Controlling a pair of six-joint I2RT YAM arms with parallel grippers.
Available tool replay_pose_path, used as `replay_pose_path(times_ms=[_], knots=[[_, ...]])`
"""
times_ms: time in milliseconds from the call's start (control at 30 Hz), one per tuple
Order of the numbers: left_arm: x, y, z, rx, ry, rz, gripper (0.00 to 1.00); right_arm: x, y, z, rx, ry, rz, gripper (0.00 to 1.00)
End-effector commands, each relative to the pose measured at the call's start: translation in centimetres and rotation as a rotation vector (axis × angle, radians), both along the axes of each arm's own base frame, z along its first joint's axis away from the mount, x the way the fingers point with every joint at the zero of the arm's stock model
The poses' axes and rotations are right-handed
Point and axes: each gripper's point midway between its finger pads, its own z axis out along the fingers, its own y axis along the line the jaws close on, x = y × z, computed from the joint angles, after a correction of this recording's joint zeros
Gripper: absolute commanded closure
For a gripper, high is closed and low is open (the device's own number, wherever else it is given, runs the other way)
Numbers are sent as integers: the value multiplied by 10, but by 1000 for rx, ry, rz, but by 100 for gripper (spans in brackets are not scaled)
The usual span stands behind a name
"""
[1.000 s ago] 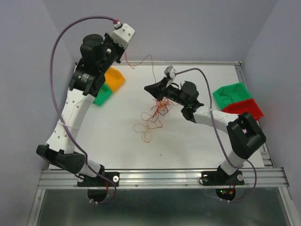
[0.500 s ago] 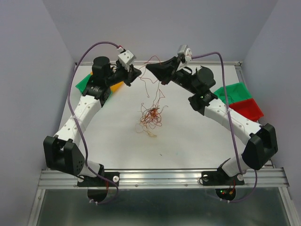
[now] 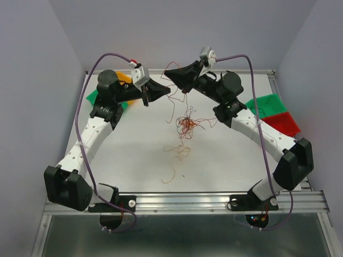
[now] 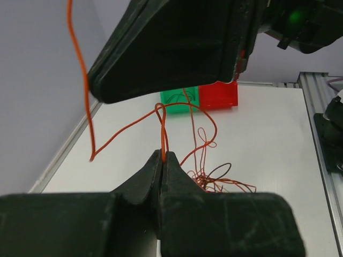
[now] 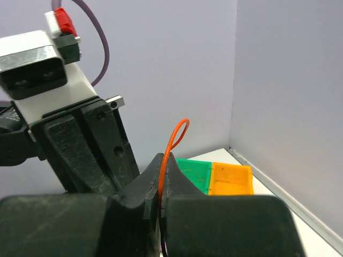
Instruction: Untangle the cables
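Moved: the cable bunch [image 3: 187, 124] has slid to the right since half a second ago. One thin wire [image 3: 170, 172] now trails toward the near edge of the table [image 3: 128, 160].
Left bins: a left green bin [image 3: 93, 97] and an orange bin [image 3: 124, 78] sit at the far left corner, partly behind the arm.
Left arm: the left arm [image 3: 88, 142] starts at the near left corner. Its elbow sticks out low by the left edge, it reaches up to the far left, and then the wrist turns right.
Left gripper: the left gripper [image 4: 163, 157] points right, with its fingers pressed tight on an orange wire.
Cables: the bunch is at the middle of the table, a bit toward the far edge, below both tips. Thin wires run up from it to the grippers. I cannot tell if it touches the table.
Right gripper: the right gripper [image 5: 162, 161] points left, just beside the left one, and pinches an orange wire too.
Right arm: the right arm [image 3: 268, 136] bends at the right edge and reaches to the far middle.
Right bins: a right green bin [image 3: 265, 103] and a red bin [image 3: 283, 124] sit by the right edge.
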Motion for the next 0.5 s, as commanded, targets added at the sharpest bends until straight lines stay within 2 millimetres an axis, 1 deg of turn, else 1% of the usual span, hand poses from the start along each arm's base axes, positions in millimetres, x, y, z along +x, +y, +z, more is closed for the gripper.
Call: replay_pose_path(times_ms=[0, 133, 167, 233, 300, 367, 400, 467], knots=[[-14, -13, 3, -11, -46, -81, 93, -2, -5, 39, 103, -49, 11, 100], [-11, -20, -4, -10, -33, -85, 87, -1, -4, 40, 143, -33, 27, 99], [-9, -22, -6, -9, -26, -84, 82, 2, -1, 36, 146, -19, 35, 100], [-7, -25, -7, -11, -25, -76, 77, 1, 0, 37, 165, -23, 48, 99], [-1, -28, -12, -10, -18, -55, 75, 1, 3, 38, 174, -16, 65, 99], [6, -29, -14, -10, -9, -34, 71, 2, 4, 37, 182, -8, 81, 100], [6, -29, -15, -7, -14, -37, 70, 2, 5, 36, 185, -1, 85, 99], [6, -31, -18, -4, -7, -45, 63, 3, 7, 34, 188, 10, 96, 99]])
